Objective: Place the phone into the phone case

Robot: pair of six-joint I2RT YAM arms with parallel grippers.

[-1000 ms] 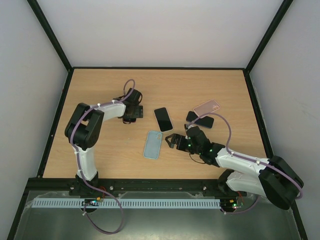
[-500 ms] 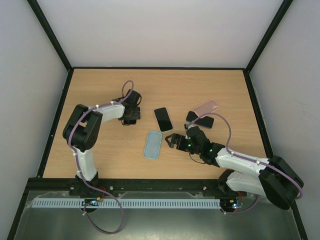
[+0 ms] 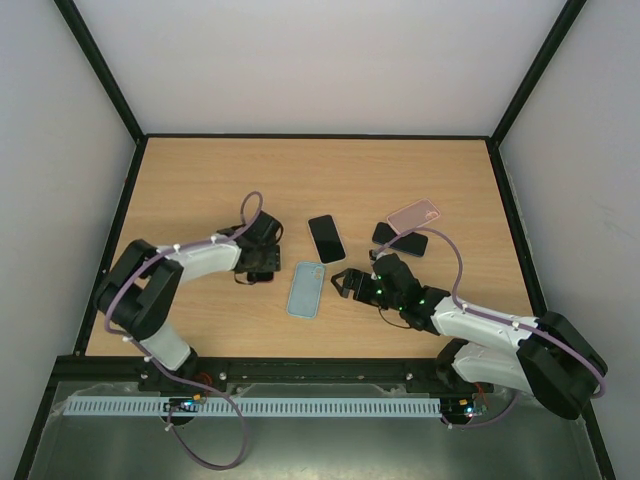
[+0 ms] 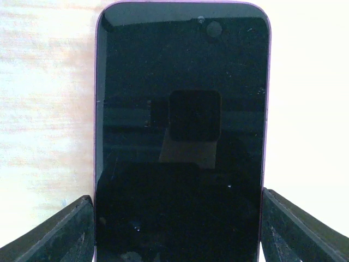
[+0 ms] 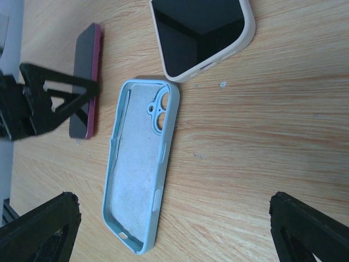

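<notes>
Left hand (image 3: 262,262) has slid nearer, clamping phone (image 4: 181,136) beside blue case (image 5: 139,169); right hand (image 3: 352,284) gapes.

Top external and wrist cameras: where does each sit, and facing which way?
Top external: above and behind, looking down at the table; left arm, right arm show.
Left wrist: down on the purple-edged phone, left gripper flanking it.
Right wrist: low, slanting over the blue case; right gripper open below.
Both wrist views share that phone.

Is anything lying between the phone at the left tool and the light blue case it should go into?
Nothing visible does. The phone, flanked by the left tool, lies beside the open light blue case, with only bare table between them.
</notes>
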